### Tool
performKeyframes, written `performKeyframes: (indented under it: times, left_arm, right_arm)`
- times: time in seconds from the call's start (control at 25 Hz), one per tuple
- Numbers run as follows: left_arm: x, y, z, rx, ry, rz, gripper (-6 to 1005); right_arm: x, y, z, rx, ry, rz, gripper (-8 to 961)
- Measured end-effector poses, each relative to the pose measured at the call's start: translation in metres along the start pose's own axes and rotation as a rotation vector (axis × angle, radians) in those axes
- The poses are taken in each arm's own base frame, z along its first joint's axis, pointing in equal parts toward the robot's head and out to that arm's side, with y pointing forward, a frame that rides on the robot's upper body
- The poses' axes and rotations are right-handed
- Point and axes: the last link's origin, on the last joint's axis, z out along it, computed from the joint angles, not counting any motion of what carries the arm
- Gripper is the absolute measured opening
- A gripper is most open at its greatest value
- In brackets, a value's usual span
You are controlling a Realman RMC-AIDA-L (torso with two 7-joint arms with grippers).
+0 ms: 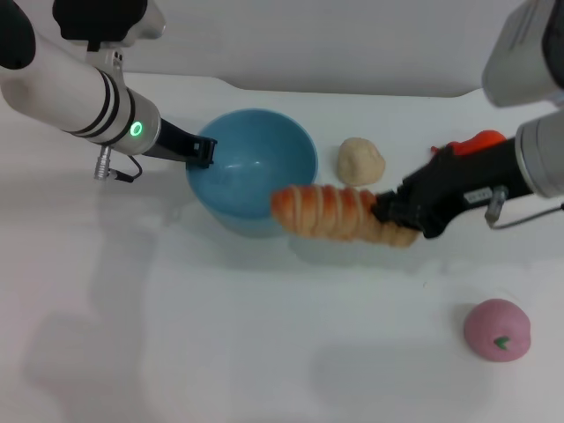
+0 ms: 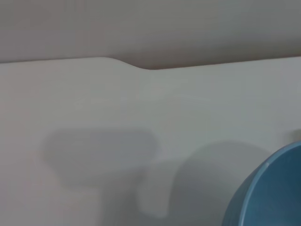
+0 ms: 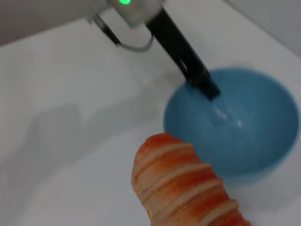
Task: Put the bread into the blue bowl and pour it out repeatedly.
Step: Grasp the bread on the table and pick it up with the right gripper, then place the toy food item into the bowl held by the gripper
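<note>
The blue bowl (image 1: 256,167) stands upright on the white table, left of centre; it shows empty in the right wrist view (image 3: 235,127), and its rim edges into the left wrist view (image 2: 268,193). My left gripper (image 1: 203,152) is shut on the bowl's left rim. My right gripper (image 1: 392,210) is shut on the right end of the bread (image 1: 335,211), an orange-and-cream striped loaf. It holds the loaf lying level just right of and in front of the bowl. The loaf's free end (image 3: 183,183) points toward the bowl.
A small round beige lump (image 1: 361,161) lies right of the bowl, behind the bread. A pink round toy with a green mark (image 1: 498,329) lies at the front right. The table's far edge (image 1: 352,88) runs behind the bowl.
</note>
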Motion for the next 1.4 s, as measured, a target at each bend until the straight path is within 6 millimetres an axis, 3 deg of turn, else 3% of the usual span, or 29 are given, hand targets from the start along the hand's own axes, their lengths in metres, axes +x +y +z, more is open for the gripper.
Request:
performKeyframes:
  times: [0.16, 0.32, 0.4, 0.44, 0.68, 1.2, 1.4]
  left_arm:
    - [-0.002, 0.004, 0.002, 0.0, -0.011, 0.02, -1]
    - [-0.005, 0.018, 0.005, -0.023, -0.056, 0.064, -1]
    - [-0.004, 0.03, 0.006, -0.048, -0.074, 0.087, -1]
    - [-0.005, 0.045, 0.007, -0.089, -0.089, 0.109, -1]
    - [0.0, 0.066, 0.007, -0.158, -0.066, 0.137, -1]
    - [0.008, 0.07, 0.004, -0.165, -0.042, 0.15, -1]
    - [0.009, 0.069, 0.004, -0.164, -0.039, 0.147, 0]
  right_arm:
    - [-0.02, -0.001, -0.01, 0.008, -0.101, -0.034, 81]
    - [-0.035, -0.012, -0.008, 0.044, -0.178, -0.017, 79]
    - [-0.037, -0.018, -0.003, 0.07, -0.199, 0.0, 77]
    - [-0.037, -0.022, 0.0, 0.084, -0.206, 0.01, 76]
    - [-0.032, -0.028, 0.022, 0.049, -0.225, 0.05, 76]
    - [-0.024, -0.019, 0.04, 0.012, -0.193, 0.039, 74]
    - [-0.025, -0.018, 0.039, 0.02, -0.199, 0.03, 175]
